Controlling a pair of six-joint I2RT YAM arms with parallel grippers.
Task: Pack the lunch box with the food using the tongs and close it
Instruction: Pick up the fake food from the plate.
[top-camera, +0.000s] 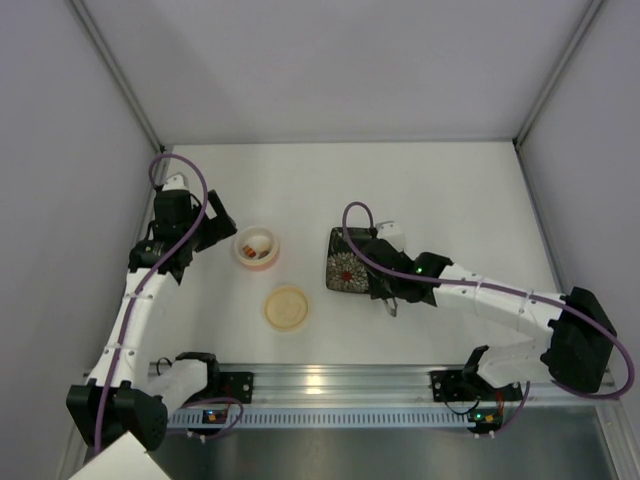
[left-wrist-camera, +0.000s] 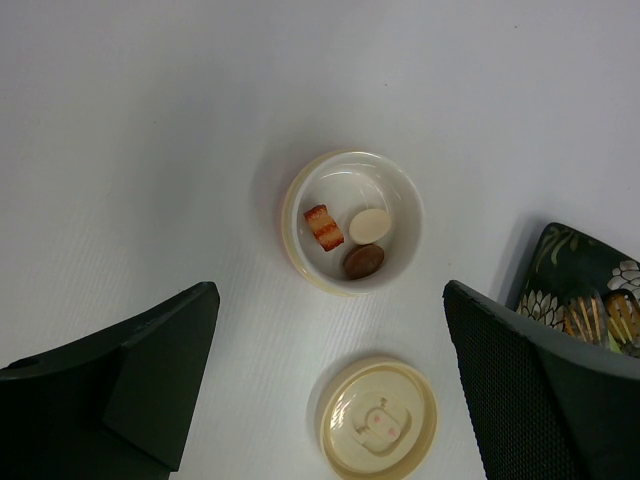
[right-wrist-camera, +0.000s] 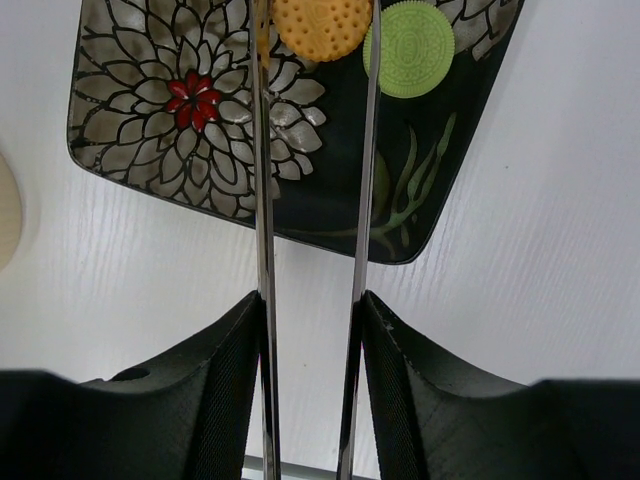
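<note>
Gripping the tongs (right-wrist-camera: 262, 200), the right gripper (right-wrist-camera: 312, 305) has both fingers pressed on the outsides of the two thin metal arms, which stay slightly apart and run out over the plate (right-wrist-camera: 140, 130). Nearest the bases, the cream lid (top-camera: 287, 307) lies flat on the table, left of the right gripper. Farther out, the black floral plate sits right of centre. On it, the orange round (right-wrist-camera: 322, 25) sits between the tong arms, and the green round (right-wrist-camera: 412, 35) is just outside one arm, its edge under that arm. Tong tips are out of frame, so I can't tell if they touch anything. The lunch box (left-wrist-camera: 300, 215) stands uncovered left of the plate and just beyond the lid. It holds the cream oval (left-wrist-camera: 369, 224), a brown oval (left-wrist-camera: 364, 261) and a striped reddish piece (left-wrist-camera: 323, 227). Farthest, the left gripper (top-camera: 222, 224) sits just left of the box, jaws spread wide, holding nothing.
</note>
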